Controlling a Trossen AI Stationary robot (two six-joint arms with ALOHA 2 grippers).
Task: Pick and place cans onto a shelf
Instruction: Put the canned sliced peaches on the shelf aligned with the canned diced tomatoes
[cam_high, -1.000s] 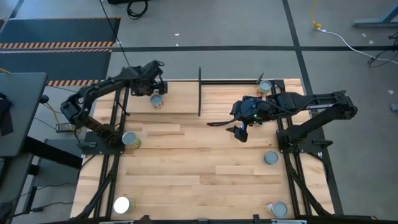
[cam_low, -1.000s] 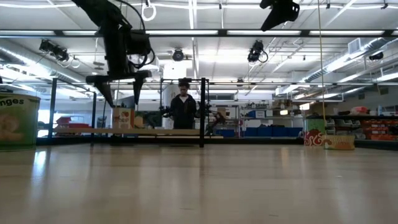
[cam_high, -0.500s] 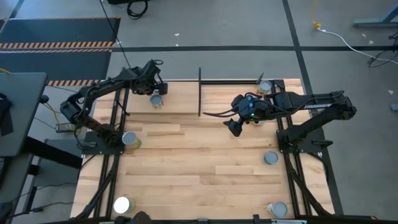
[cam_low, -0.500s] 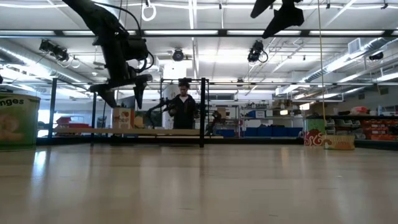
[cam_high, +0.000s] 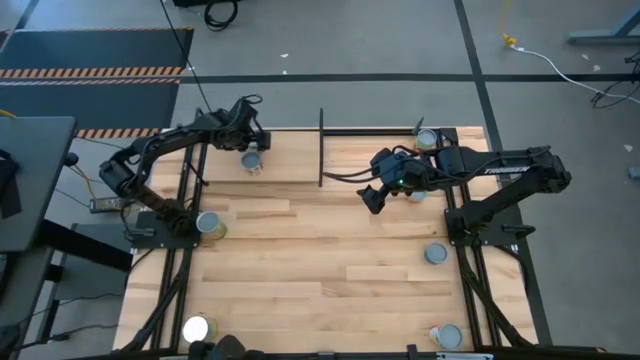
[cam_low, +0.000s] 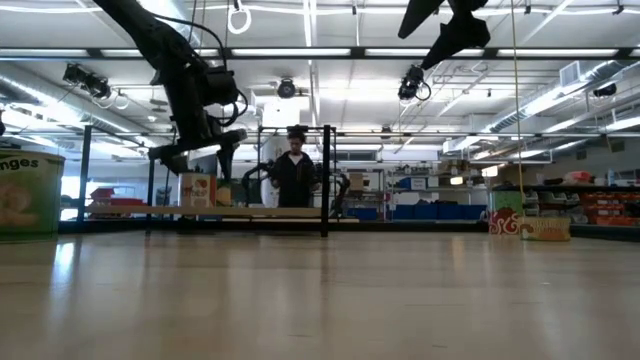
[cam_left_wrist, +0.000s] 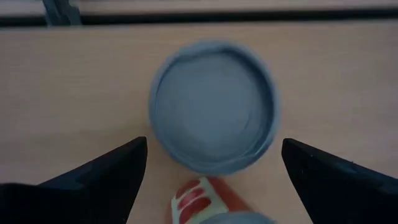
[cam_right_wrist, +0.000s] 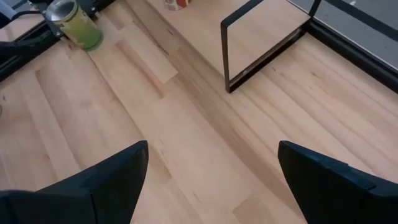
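grey-lidded can (cam_left_wrist: 212, 111) between open left gripper (cam_left_wrist: 211, 168)

A person in dark clothing (cam_low: 295, 176) stands beyond the table's far edge, facing this way; blue bins (cam_low: 425, 211) line up to one side of them, a large green-printed can (cam_low: 28, 193) sits at the other edge; overhead, striped hazard mats (cam_high: 90, 72) lie on grey floor, and a white cable (cam_high: 560, 62) trails nearby.
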